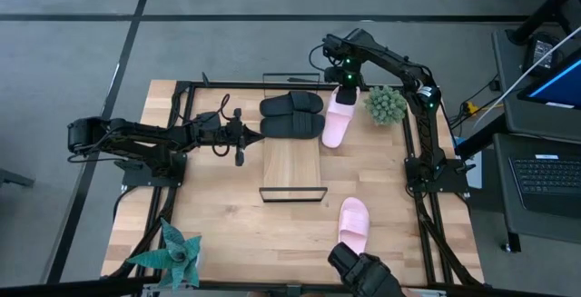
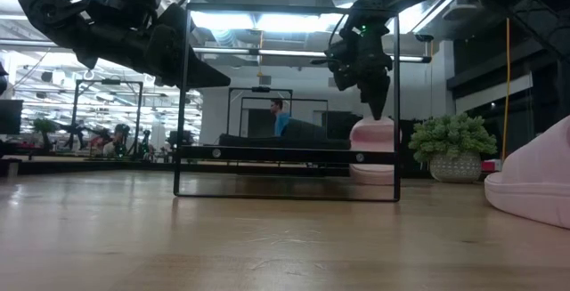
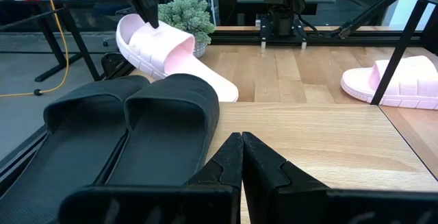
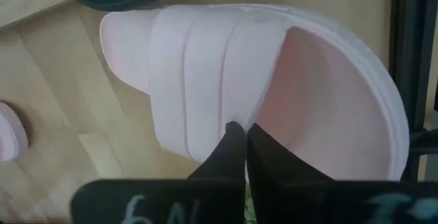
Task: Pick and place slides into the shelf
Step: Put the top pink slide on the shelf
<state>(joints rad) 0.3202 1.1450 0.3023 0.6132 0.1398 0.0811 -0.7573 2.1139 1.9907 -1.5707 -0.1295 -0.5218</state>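
Observation:
The shelf (image 1: 292,165) is a light-wood board with black wire rails at its far and near ends. Two black slides (image 1: 290,104) (image 1: 292,125) lie side by side on its far part. My right gripper (image 1: 346,93) is shut on a pink slide (image 1: 336,124) just right of them. A second pink slide (image 1: 354,224) lies sole-down on the table toward the near edge. My left gripper (image 1: 254,133) hovers shut at the shelf's left side, level with the black slides (image 3: 137,135), touching nothing. My right gripper pinches the edge of the pink slide's wide strap (image 4: 226,118) between its two fingertips. The fingers come from above, pointing down. The slide is tilted: its strap end (image 3: 147,42) is raised, and its other end (image 3: 222,87) is down on the wood by the shelf's right edge.
A small potted plant (image 1: 386,104) stands right of the held slide. A spiky plant (image 1: 172,253) stands at the near left corner. Black frame rails (image 1: 419,152) run along the table's sides. Bare board lies between the black slides and the near rail (image 1: 292,193).

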